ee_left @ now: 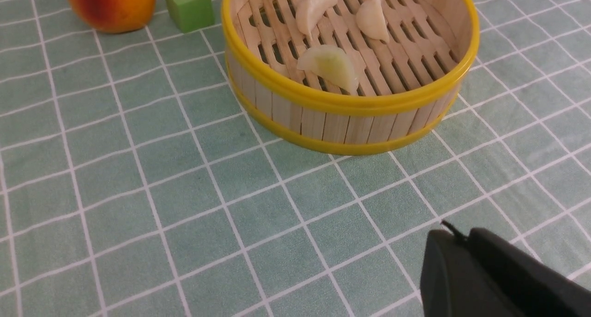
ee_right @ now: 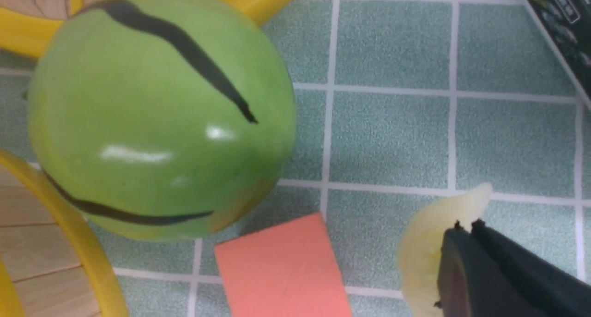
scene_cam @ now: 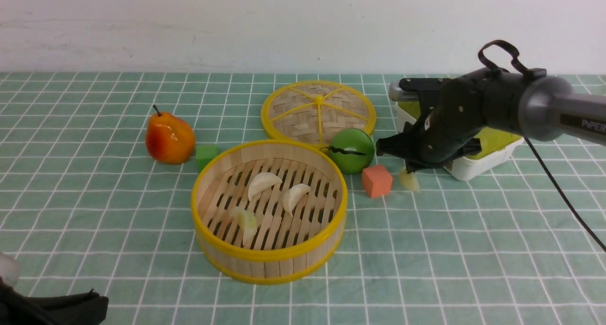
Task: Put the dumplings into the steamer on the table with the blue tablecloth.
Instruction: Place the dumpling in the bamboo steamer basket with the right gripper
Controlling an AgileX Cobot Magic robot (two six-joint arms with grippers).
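Observation:
The steamer (scene_cam: 270,256), a round bamboo basket with yellow rims, stands mid-table on the blue tablecloth (scene_cam: 94,211). Three pale dumplings lie on its slatted floor (scene_cam: 262,183) (scene_cam: 296,195) (scene_cam: 246,222); the left wrist view shows them too (ee_left: 330,65). To the right of the steamer, my right gripper (scene_cam: 411,169) is shut on another dumpling (ee_right: 425,257), which pokes out beside the closed jaws, low over the cloth. My left gripper (ee_left: 455,236) is shut on nothing, over bare cloth in front of the steamer (ee_left: 351,104).
The flat woven lid (scene_cam: 318,109) lies behind the steamer. A green toy watermelon and an orange cube (scene_cam: 377,180) sit just left of the right gripper. A white box (scene_cam: 478,164) is behind it. A pear (scene_cam: 169,138) and green cube (scene_cam: 206,155) are at the left.

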